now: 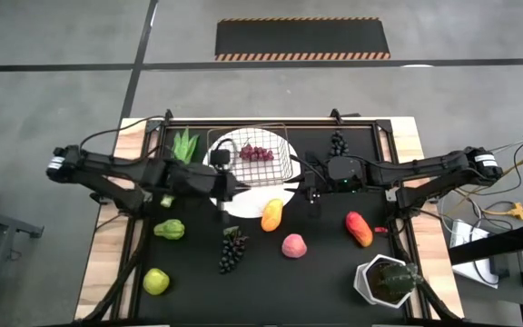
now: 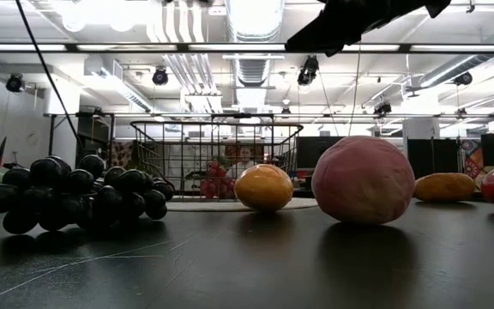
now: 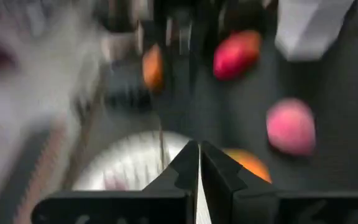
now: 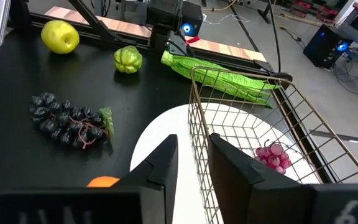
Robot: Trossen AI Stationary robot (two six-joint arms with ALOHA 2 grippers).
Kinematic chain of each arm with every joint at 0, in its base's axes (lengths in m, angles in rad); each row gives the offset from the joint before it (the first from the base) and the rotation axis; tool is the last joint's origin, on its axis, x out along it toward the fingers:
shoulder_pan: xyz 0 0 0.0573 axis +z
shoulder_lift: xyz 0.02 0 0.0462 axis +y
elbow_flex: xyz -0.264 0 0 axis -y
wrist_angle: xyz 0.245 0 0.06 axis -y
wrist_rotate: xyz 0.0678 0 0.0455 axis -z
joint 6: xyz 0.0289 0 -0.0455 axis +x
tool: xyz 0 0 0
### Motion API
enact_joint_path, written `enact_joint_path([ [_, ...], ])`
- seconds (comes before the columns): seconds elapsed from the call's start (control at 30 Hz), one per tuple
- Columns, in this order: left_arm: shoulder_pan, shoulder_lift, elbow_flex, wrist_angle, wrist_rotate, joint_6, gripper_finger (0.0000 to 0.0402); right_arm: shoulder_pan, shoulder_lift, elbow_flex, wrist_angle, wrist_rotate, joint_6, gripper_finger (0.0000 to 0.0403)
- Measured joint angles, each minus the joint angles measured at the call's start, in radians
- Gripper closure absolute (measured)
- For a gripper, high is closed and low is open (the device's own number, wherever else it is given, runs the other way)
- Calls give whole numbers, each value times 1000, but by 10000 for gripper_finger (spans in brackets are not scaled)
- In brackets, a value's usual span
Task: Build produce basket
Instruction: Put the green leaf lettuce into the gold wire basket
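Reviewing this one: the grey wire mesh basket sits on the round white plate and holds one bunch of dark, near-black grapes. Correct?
Not quite. The grey wire mesh basket does sit on the round white plate, but the bunch inside it is the purple-red grapes; the high view shows this. Both dark grape bunches lie outside on the table.

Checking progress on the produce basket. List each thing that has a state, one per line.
basket: upright on the white plate, only the purple grapes inside
left gripper: shut, empty, over the plate
right gripper: fingers open, empty, above the basket's wire wall
dark grapes, peach, mango: on the table
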Motion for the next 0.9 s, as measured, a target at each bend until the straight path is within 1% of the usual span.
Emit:
enact_joint_path([
  [0.03, 8, 3, 14, -91, -24, -80, 402, 0, 0, 0, 0, 0, 0, 328],
  [0.1, 28, 1, 23, -271, -107, -256, 402, 0, 0, 0, -1, 0, 0, 330],
  [0.17, 57, -7, 19, -454, -204, -456, 402, 0, 0, 0, -1, 0, -2, 330],
  [0.2, 80, -10, 14, -548, -232, -568, 402, 0, 0, 0, -1, 0, -5, 330],
  [0.3, 168, -12, -21, -822, -234, -877, 402, 0, 0, 0, 0, 0, -5, 326],
  [0.37, 231, -11, -70, -919, -212, -998, 402, 0, 0, 0, 0, 0, -5, 324],
  [0.47, 316, -13, -155, -872, -163, -1022, 402, 0, 0, 0, 0, 0, 12, 318],
  [0.6, 410, -16, -247, -742, -77, -914, 399, 0, 0, 0, 0, 0, 43, 302],
  [0.67, 446, -16, -284, -667, -40, -853, 388, 0, 0, 1, -1, 0, 60, 288],
  [0.77, 496, -14, -331, -585, -34, -804, 354, 0, 0, 1, -11, 0, 74, 263],
  [0.9, 535, -2, -377, -560, -15, -803, 285, 0, 0, 1, -11, 0, 81, 226],
])
